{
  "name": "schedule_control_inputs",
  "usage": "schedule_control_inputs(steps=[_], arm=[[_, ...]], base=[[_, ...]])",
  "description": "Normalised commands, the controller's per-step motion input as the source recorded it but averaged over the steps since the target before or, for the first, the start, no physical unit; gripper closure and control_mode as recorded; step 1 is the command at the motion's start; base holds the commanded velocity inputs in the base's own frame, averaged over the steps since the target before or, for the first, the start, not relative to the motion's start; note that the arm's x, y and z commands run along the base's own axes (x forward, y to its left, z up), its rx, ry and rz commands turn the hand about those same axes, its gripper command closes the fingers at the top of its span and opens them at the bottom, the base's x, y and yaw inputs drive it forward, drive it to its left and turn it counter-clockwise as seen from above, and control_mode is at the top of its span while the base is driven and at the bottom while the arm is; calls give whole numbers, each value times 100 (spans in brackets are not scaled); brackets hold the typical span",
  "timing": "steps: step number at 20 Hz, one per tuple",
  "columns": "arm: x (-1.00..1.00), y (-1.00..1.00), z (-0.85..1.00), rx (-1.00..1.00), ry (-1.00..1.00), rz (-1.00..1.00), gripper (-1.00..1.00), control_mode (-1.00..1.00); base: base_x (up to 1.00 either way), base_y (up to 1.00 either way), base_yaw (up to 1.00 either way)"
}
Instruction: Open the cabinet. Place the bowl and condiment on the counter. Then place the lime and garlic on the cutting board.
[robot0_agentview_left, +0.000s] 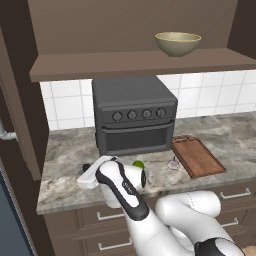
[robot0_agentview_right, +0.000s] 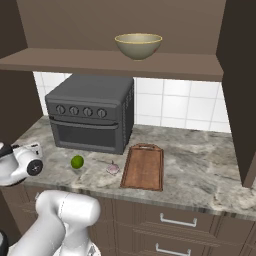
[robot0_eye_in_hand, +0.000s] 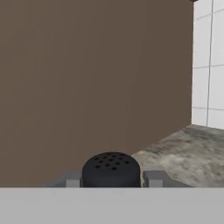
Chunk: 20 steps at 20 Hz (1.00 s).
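Observation:
The cabinet (robot0_agentview_left: 140, 62) stands open, and the pale bowl (robot0_agentview_left: 178, 43) (robot0_agentview_right: 138, 45) sits on its shelf. My gripper (robot0_eye_in_hand: 112, 178) is shut on the dark condiment (robot0_eye_in_hand: 111, 168), whose perforated round top shows between the finger tips. The hand (robot0_agentview_left: 92, 175) is low over the left end of the counter (robot0_agentview_left: 65, 150), in front of a brown panel. I cannot tell whether the condiment touches the stone. The lime (robot0_agentview_left: 138, 164) (robot0_agentview_right: 77, 161) and garlic (robot0_agentview_left: 173, 164) (robot0_agentview_right: 113, 169) lie on the counter, left of the cutting board (robot0_agentview_left: 197, 156) (robot0_agentview_right: 144, 166).
A dark toaster oven (robot0_agentview_left: 134, 115) (robot0_agentview_right: 92, 112) stands against the tiled wall, behind the lime. An open cabinet door (robot0_agentview_left: 20, 115) hangs at the left end of the counter. Drawers with short silver handles (robot0_agentview_right: 175, 220) run below the counter edge.

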Motion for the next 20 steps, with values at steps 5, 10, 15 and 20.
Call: schedule_control_inputs(steps=[5,10,15,20], arm=[[0,0,-33,0,-1,0,100,-100],[1,0,-33,0,-1,0,100,-100],[10,4,-30,0,-5,0,100,-100],[22,15,-25,0,-9,0,100,-100]], base=[[0,0,0],[0,0,0],[0,0,0],[0,0,0]])
